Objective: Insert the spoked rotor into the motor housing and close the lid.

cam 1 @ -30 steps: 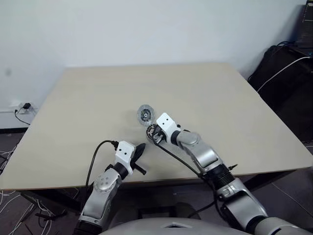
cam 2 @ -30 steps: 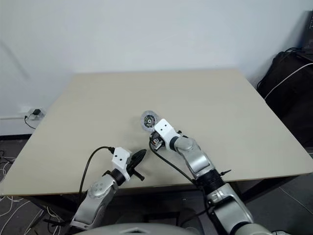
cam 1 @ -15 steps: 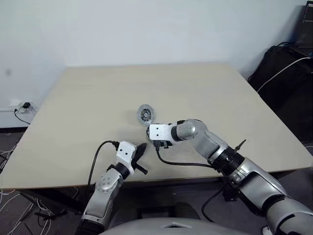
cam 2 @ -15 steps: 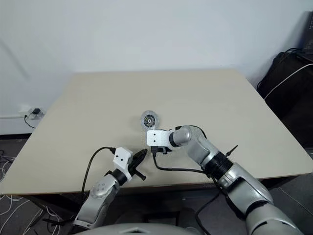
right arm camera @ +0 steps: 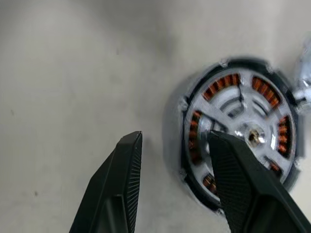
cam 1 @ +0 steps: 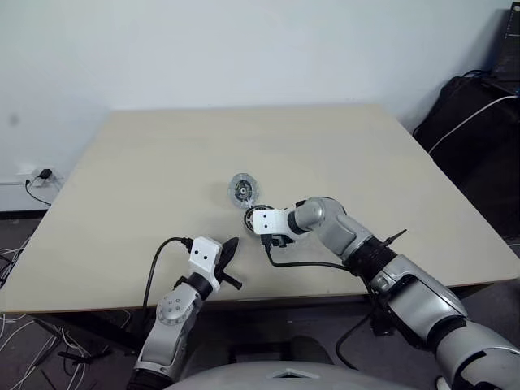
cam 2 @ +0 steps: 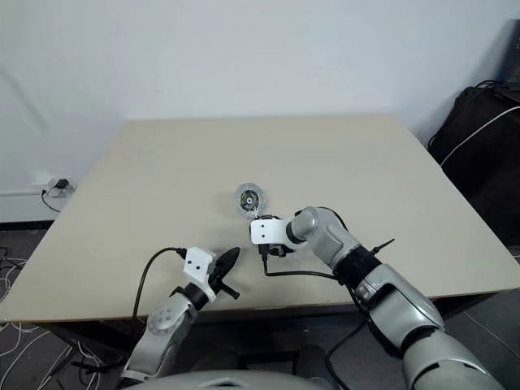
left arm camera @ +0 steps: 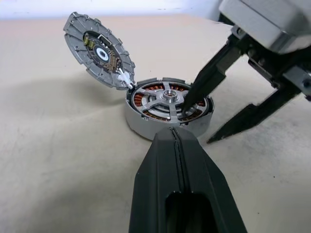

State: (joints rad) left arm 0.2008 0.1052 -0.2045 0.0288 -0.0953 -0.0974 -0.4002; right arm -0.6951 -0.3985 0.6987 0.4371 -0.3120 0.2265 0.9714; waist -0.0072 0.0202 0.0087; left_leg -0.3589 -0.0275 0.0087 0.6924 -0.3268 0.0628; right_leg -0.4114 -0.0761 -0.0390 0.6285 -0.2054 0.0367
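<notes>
Beige worktop (cam 1: 146,179) against a white wall, dark bags at right. Motor housing (left arm camera: 167,109) sits mid-worktop, spoked rotor (left arm camera: 166,98) seated inside over the copper coils, lid (left arm camera: 99,50) tilted up at its far edge, touching. Right hand (left arm camera: 204,124) half open, holding nothing, one finger (left arm camera: 209,77) over the housing rim; a second ago it was nearly shut and has since rolled downward. Left hand (left arm camera: 177,141) shut, empty, unmoved just beside the housing.

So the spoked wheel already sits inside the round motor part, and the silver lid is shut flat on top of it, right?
Not quite. The spoked rotor does sit inside the motor housing, but the lid is not shut: the left wrist view shows it tilted up, open, beside the housing, leaving the rotor and copper windings uncovered.
</notes>
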